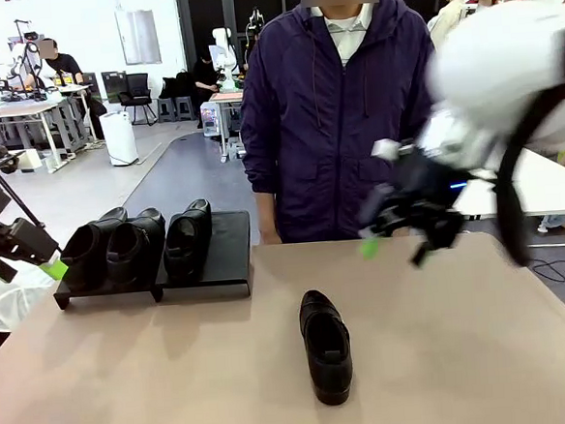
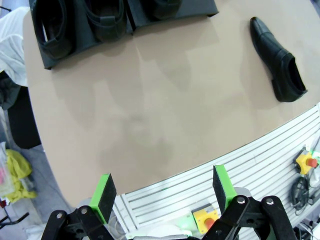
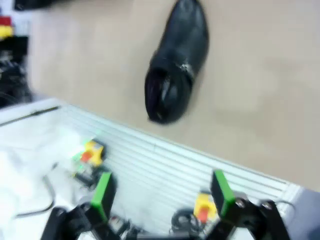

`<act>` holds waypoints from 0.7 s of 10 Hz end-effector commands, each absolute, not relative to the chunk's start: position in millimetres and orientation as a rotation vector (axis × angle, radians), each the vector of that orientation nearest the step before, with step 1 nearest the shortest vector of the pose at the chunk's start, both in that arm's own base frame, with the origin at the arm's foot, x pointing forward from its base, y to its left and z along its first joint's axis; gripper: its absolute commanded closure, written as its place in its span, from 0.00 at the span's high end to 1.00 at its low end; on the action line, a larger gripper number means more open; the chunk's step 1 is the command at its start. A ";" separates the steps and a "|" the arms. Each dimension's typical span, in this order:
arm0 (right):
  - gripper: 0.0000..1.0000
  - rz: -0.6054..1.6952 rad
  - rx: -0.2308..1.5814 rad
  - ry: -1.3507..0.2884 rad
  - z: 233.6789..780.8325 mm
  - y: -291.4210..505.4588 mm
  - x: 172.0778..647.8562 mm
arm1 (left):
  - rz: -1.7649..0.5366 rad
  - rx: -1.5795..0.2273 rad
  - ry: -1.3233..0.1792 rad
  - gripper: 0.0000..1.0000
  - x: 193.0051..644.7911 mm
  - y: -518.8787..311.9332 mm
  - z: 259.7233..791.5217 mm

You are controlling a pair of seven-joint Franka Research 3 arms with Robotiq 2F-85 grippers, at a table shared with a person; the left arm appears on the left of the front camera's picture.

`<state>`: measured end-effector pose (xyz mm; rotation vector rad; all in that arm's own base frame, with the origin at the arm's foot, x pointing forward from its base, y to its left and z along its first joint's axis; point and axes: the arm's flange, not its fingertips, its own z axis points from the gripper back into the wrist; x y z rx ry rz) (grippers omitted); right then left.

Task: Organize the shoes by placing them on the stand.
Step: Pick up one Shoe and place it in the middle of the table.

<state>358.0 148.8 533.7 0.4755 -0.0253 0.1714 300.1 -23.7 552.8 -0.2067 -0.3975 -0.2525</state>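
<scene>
Three black shoes [image 1: 134,244] stand side by side on the low black stand [image 1: 228,243] at the far left of the table. A fourth black shoe [image 1: 326,345] lies alone on the tan tabletop near the middle, toe towards the person. My right gripper [image 1: 396,246] hangs blurred above the table's far right, well away from that shoe, its jaws open and empty. The right wrist view shows the loose shoe [image 3: 177,60] beyond the open green pads [image 3: 102,195]. My left gripper [image 1: 36,260] waits open at the left edge beside the stand; its wrist view shows the stand [image 2: 197,6] and the loose shoe [image 2: 277,60].
A person in a dark purple jacket [image 1: 339,121] stands at the far edge of the table [image 1: 467,354], just right of the stand. A slot on the stand's right side is bare. A ribbed metal edge with yellow boxes with red buttons [image 2: 207,217] runs along the near side.
</scene>
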 end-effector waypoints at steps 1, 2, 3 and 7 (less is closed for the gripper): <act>1.00 0.159 0.563 -0.030 543.5 60.4 340.3 | -0.267 -0.202 -0.389 1.00 300.5 -21.4 555.0; 1.00 0.101 0.580 -0.075 546.6 26.2 329.4 | -0.267 -0.202 -0.389 1.00 300.5 -21.4 555.0; 1.00 0.033 0.546 -0.155 545.5 2.5 314.1 | -0.267 -0.202 -0.389 1.00 300.5 -21.4 555.0; 1.00 0.025 0.579 -0.149 556.2 -15.2 310.6 | -0.267 -0.202 -0.389 1.00 300.5 -21.4 555.0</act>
